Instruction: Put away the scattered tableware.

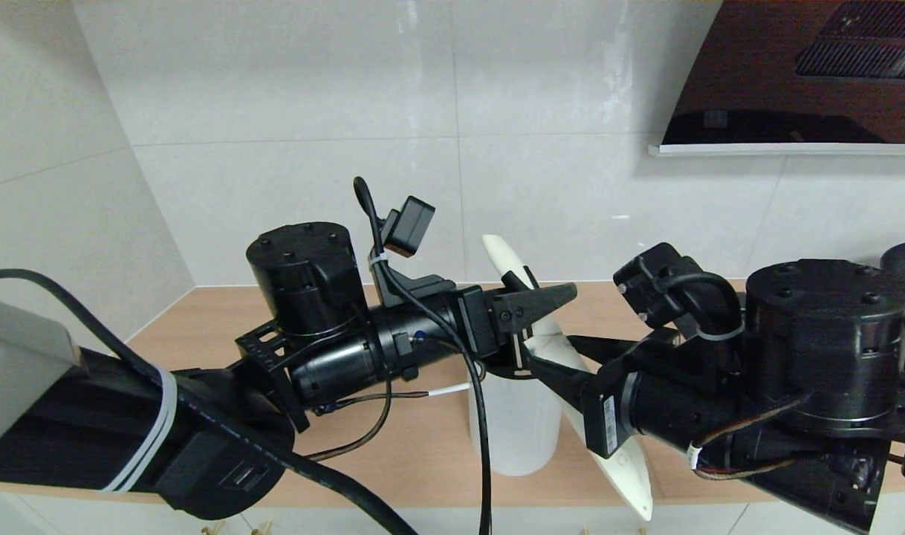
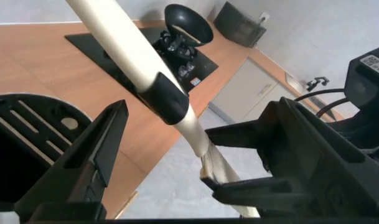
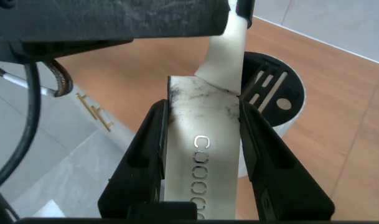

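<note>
The white knife [image 1: 553, 342] hangs tilted in the air, just above the mouth of the white utensil holder [image 1: 516, 431] and crossing its right side. The thin handle end points up toward the wall, and the wide blade points down toward the front edge of the tabletop [image 1: 200, 327]. It is not inside the holder.

The right tool [image 3: 205, 112] is closed tightly on the flat blade, with one finger pressed on each side. The left tool [image 1: 542, 316] is around the handle, higher up. Its fingers seem to stand apart with a gap beside the handle, but the angle is poor and I cannot say whether one pad touches it. A short black piece sits on the handle there.

The holder stands upright on the wooden tabletop, near its front edge, and has a black slotted insert on top. Farther to the right, a black cooktop [image 2: 133, 59] lies on the tabletop and carries a dark pan [image 2: 189, 25].
</note>
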Controlling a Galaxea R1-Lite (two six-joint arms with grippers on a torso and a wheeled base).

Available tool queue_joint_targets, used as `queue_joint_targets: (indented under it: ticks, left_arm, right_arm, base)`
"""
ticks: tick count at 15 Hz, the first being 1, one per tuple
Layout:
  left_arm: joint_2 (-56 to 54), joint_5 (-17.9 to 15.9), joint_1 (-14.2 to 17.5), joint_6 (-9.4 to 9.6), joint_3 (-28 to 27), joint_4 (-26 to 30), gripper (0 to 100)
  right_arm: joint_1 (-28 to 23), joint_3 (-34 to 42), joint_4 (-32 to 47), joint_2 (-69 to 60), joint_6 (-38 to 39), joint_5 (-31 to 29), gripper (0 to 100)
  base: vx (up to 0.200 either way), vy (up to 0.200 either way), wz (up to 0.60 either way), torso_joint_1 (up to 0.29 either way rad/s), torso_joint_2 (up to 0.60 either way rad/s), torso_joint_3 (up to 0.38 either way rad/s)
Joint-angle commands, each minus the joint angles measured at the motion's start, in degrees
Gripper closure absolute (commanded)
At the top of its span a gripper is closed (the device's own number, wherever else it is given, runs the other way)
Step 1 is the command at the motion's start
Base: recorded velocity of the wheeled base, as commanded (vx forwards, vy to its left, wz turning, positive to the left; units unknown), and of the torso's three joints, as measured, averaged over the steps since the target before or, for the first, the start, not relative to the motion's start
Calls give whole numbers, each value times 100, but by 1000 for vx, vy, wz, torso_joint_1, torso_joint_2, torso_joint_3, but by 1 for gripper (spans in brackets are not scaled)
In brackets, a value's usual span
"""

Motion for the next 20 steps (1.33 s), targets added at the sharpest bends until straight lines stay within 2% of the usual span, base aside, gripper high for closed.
queue_joint_targets:
  ticks: [1,8,10,11,20]
  left_arm:
    - [-4,17,0,-3,17,-136,0]
    - [67,79,0,14,70,-417,0]
    - [128,131,0,23,70,-549,0]
    - [225,263,9,32,61,-778,0]
    - [269,272,9,32,52,-795,0]
  right_arm:
    - [55,-15,4,-77,10,1,100]
    - [28,-103,13,20,212,-8,100]
    - [28,-112,13,64,282,-8,100]
    - [28,-121,13,99,335,-8,100]
    - [28,-156,-14,99,476,1,100]
  base:
    - [0,0,0,0,0,0]
    - [0,0,0,0,0,0]
    - [0,0,0,0,0,0]
    - [0,0,0,0,0,0]
    - [0,0,0,0,0,0]
